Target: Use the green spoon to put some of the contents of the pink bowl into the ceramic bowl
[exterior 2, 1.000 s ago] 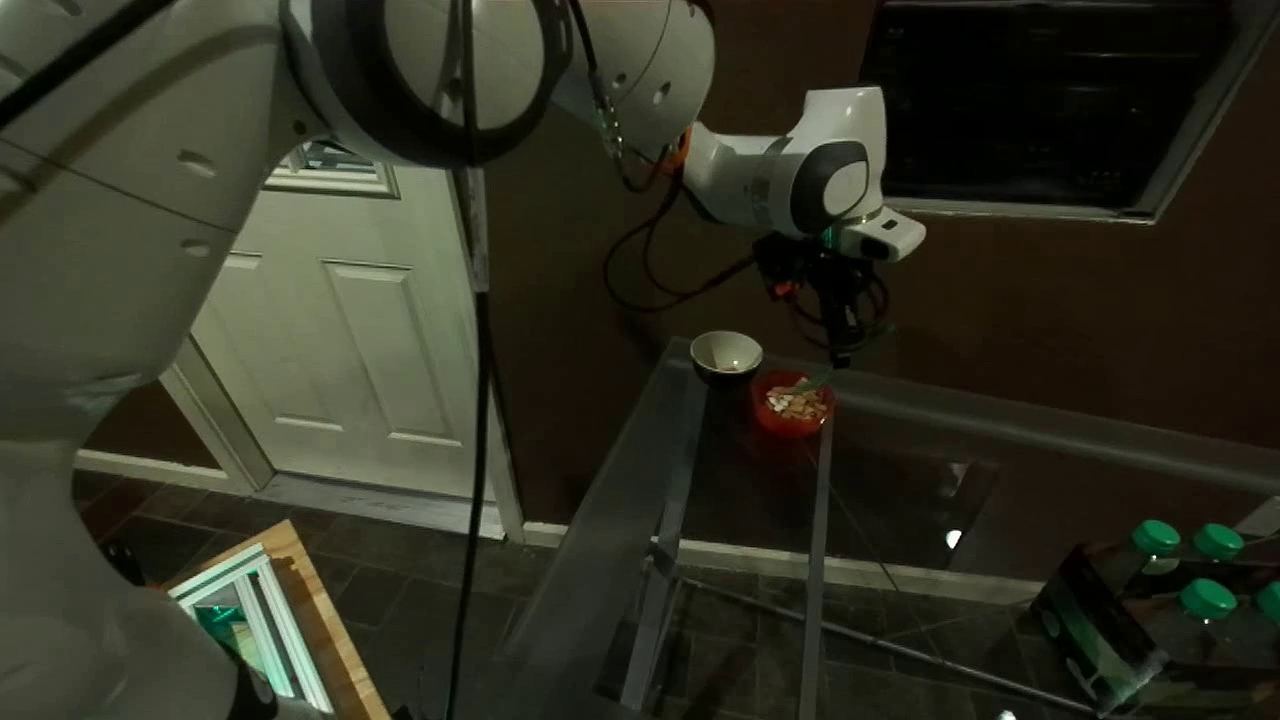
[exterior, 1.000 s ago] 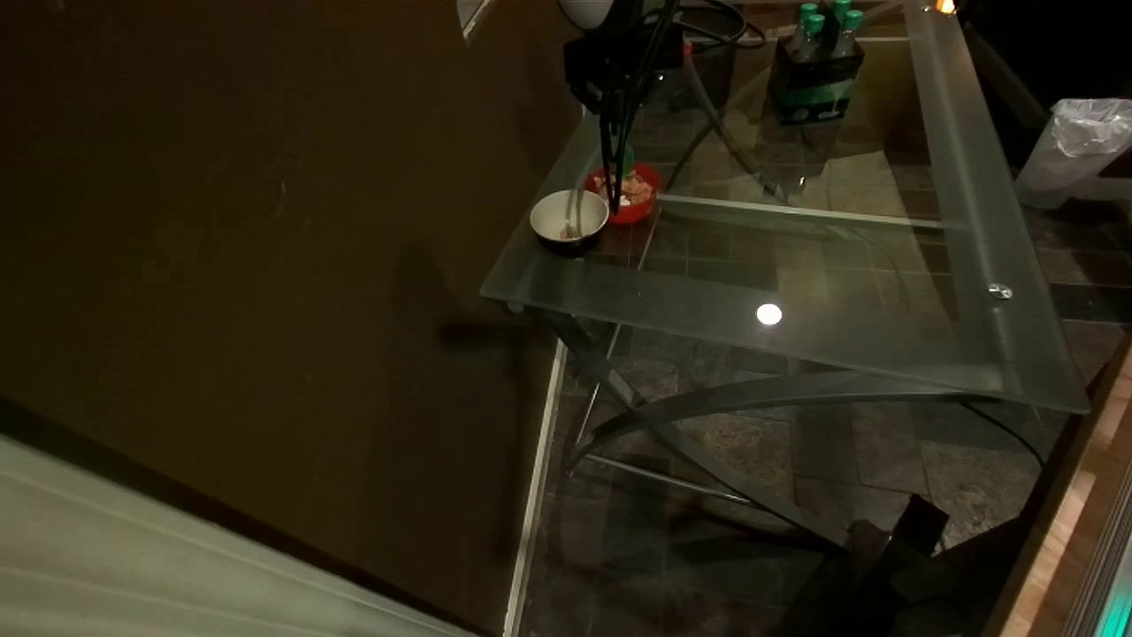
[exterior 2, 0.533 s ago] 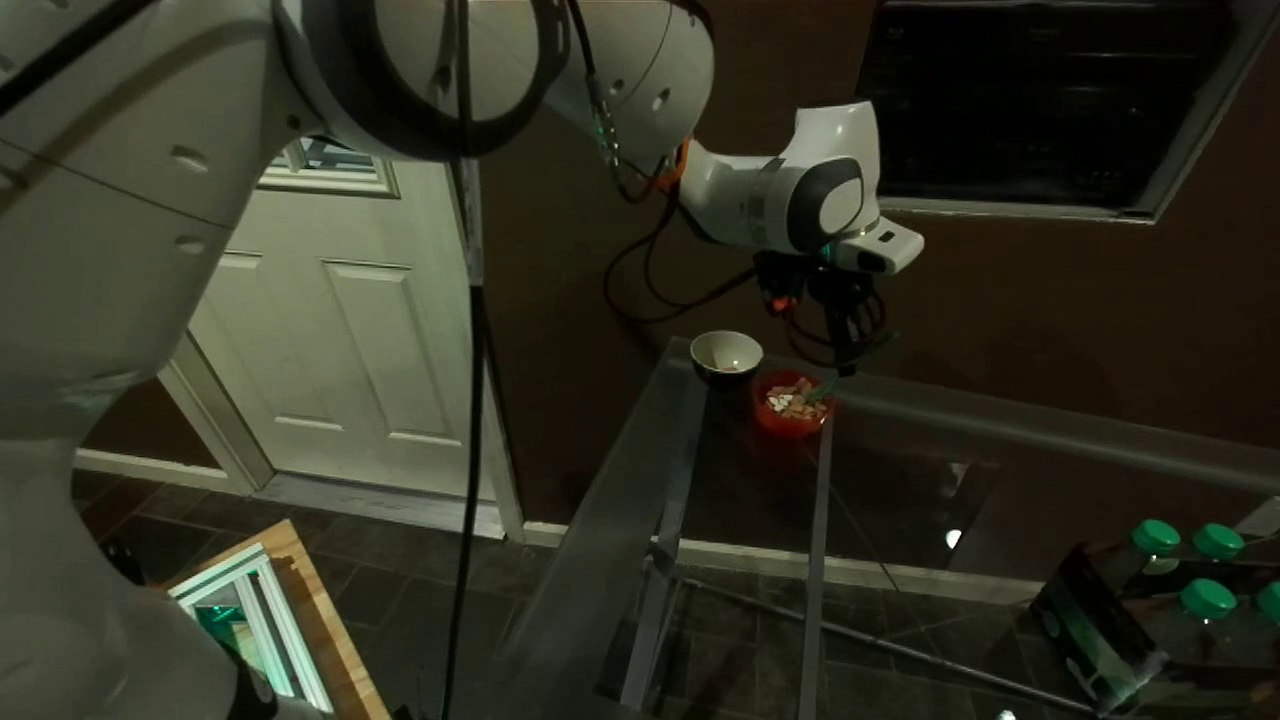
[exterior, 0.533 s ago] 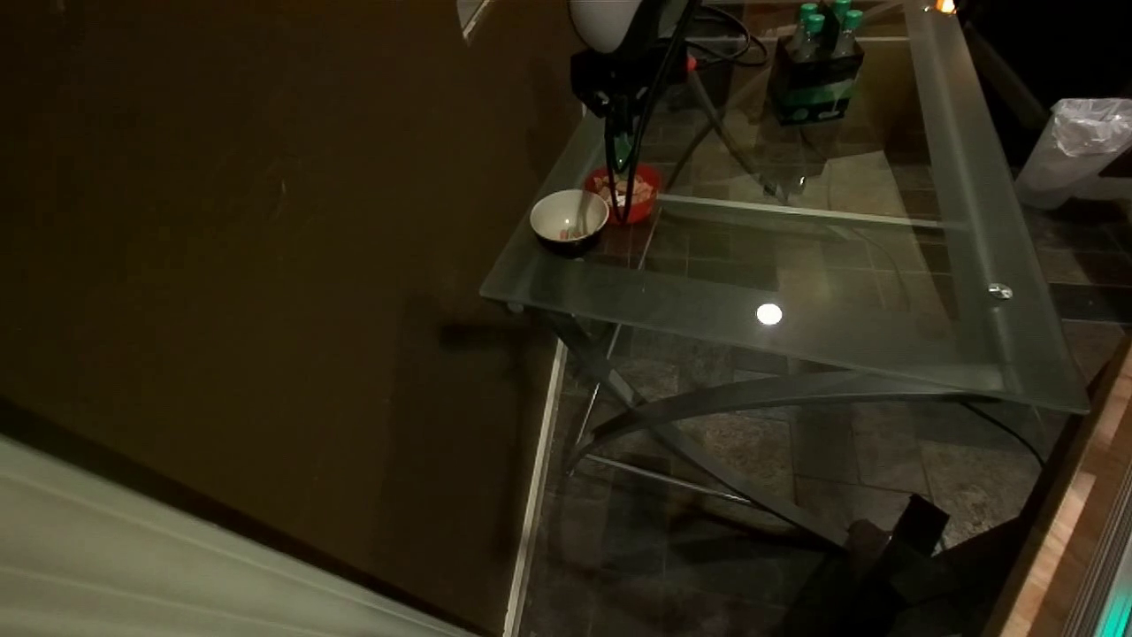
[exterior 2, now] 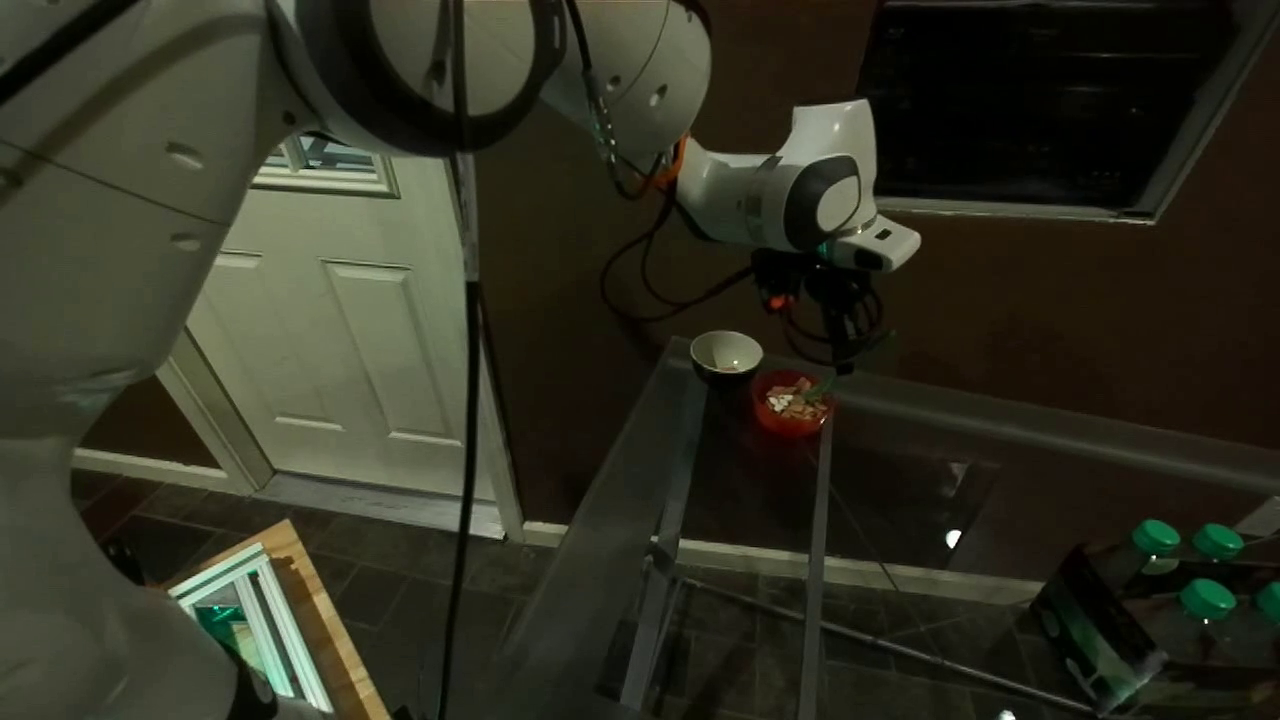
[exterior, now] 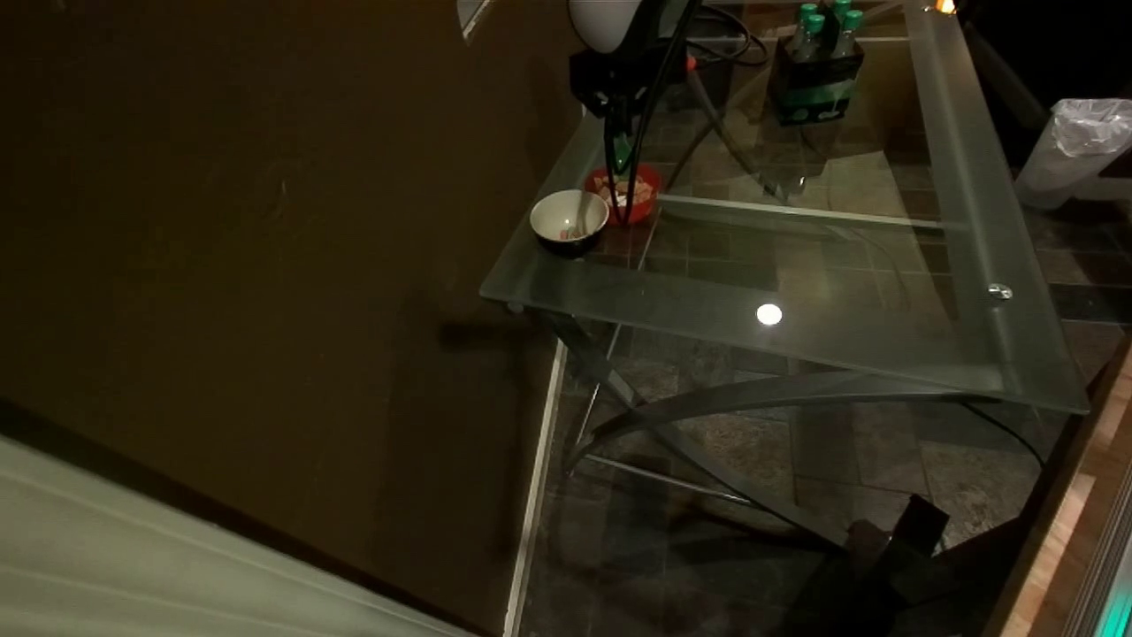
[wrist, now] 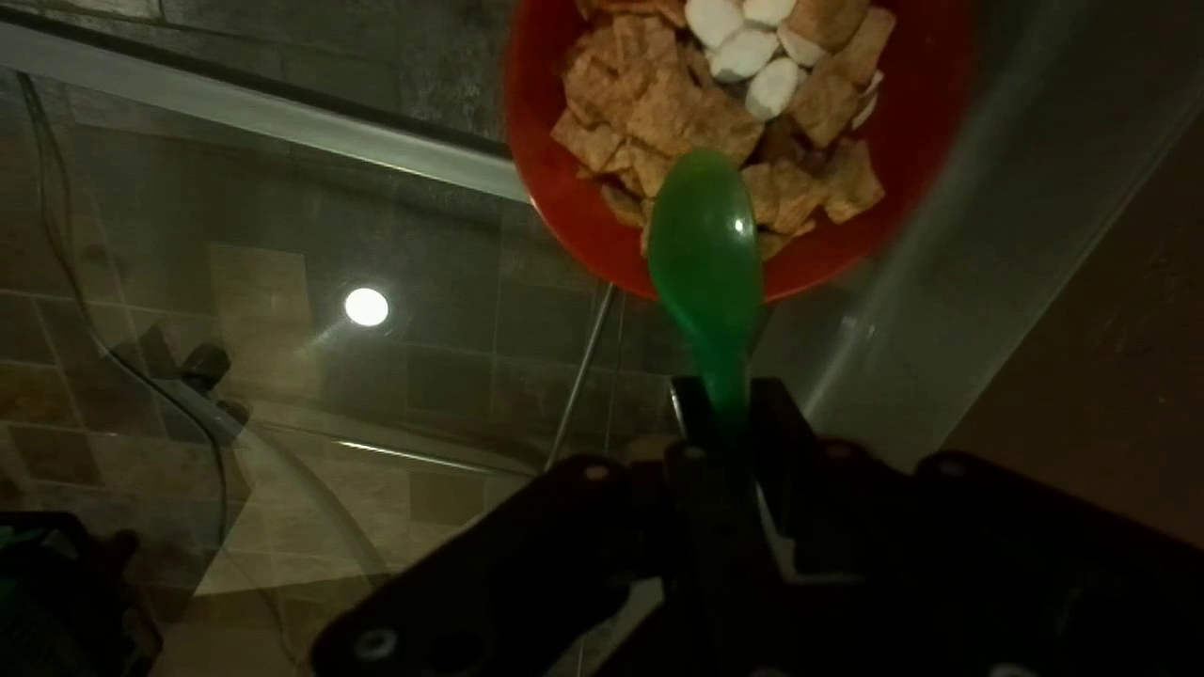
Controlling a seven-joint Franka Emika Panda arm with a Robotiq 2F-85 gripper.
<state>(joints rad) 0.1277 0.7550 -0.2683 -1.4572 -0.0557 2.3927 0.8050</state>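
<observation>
Fingers grip one green spoon, its tip pointing away from them, over the one pink bowl just ahead. One ceramic bowl sits just beside it, farther from the fingers. Black cables hang in front of the pink bowl in an exterior view. Well apart from the fingers, one carton of four bottles stands on the tabletop.
</observation>
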